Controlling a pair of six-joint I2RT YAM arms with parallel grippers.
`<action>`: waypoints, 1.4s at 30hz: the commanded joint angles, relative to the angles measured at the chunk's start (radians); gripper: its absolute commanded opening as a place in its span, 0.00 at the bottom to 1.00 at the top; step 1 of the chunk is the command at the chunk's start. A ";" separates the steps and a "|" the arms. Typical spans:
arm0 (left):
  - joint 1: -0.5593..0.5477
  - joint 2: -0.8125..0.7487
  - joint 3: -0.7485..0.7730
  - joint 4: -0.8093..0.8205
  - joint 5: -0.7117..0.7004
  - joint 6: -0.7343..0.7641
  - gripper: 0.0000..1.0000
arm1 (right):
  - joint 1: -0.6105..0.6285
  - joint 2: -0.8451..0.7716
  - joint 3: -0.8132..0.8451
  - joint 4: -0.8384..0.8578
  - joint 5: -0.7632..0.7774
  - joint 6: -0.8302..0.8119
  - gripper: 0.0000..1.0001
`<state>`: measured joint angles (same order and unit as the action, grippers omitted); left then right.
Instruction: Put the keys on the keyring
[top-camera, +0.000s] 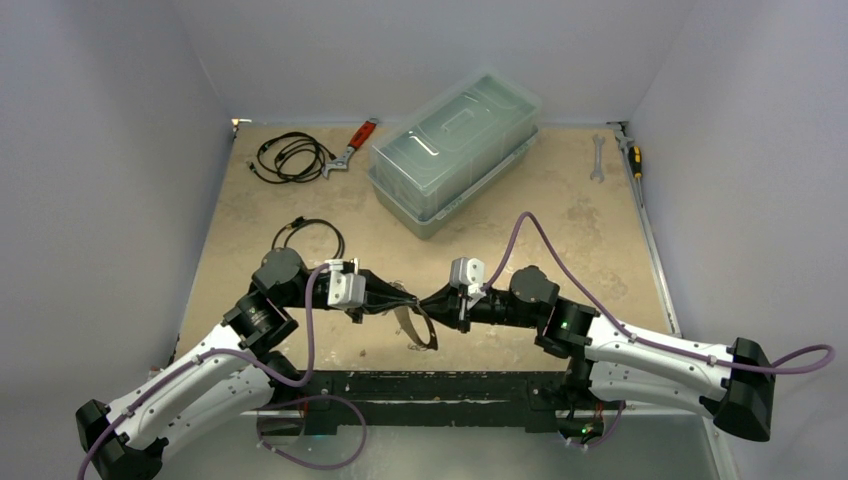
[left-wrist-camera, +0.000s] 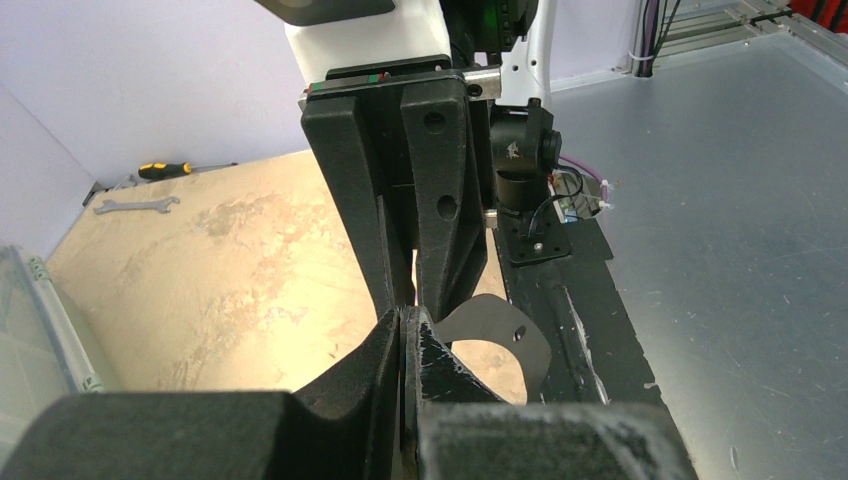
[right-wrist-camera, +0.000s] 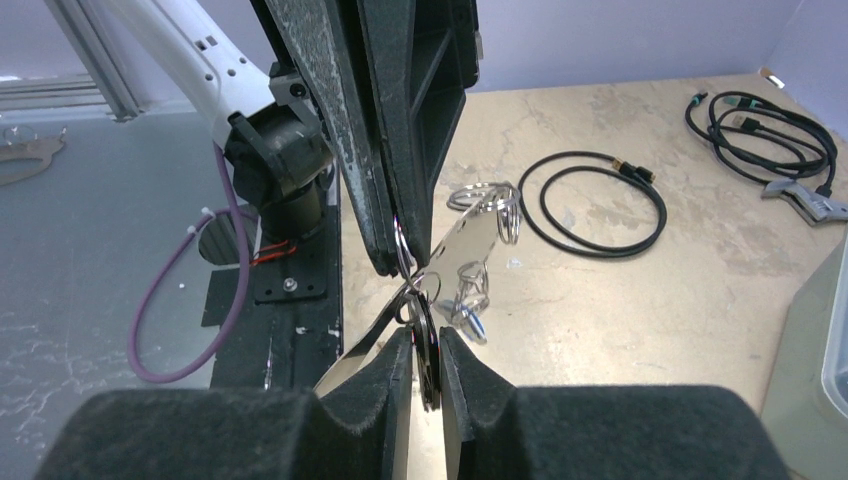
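Note:
The keyring (top-camera: 425, 335), a thin whitish-silver hoop, hangs between my two grippers above the table's near middle. My left gripper (top-camera: 412, 300) is shut on its band; in the left wrist view (left-wrist-camera: 405, 315) the grey band (left-wrist-camera: 500, 335) curves out to the right of the shut fingers. My right gripper (top-camera: 432, 303) faces it tip to tip. In the right wrist view (right-wrist-camera: 425, 340) it is closing on the dark-tagged key (right-wrist-camera: 424, 350), right at the hoop (right-wrist-camera: 468, 240). The blue-tagged key (right-wrist-camera: 474, 322) hangs among small rings by the hoop.
A clear lidded plastic box (top-camera: 455, 150) stands at the back. A coiled black cable (top-camera: 290, 155) and a red-handled wrench (top-camera: 352, 148) lie back left. A small black cable (top-camera: 310, 235) lies behind my left arm. A wrench (top-camera: 597, 158) and screwdriver (top-camera: 635, 160) lie back right.

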<state>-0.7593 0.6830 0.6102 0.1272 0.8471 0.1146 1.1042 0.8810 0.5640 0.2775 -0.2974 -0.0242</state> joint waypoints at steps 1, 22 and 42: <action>0.009 -0.015 0.005 0.068 -0.005 -0.009 0.00 | 0.002 -0.015 -0.010 0.051 0.006 0.016 0.11; 0.008 -0.004 0.013 0.035 -0.012 0.011 0.00 | 0.004 -0.004 0.121 -0.169 0.287 -0.013 0.00; 0.009 0.017 0.043 -0.075 -0.135 0.086 0.00 | 0.006 -0.031 0.197 -0.310 0.264 0.014 0.00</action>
<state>-0.7483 0.7071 0.6094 0.0620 0.7425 0.1665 1.1164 0.8616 0.7200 -0.0341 -0.0616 -0.0330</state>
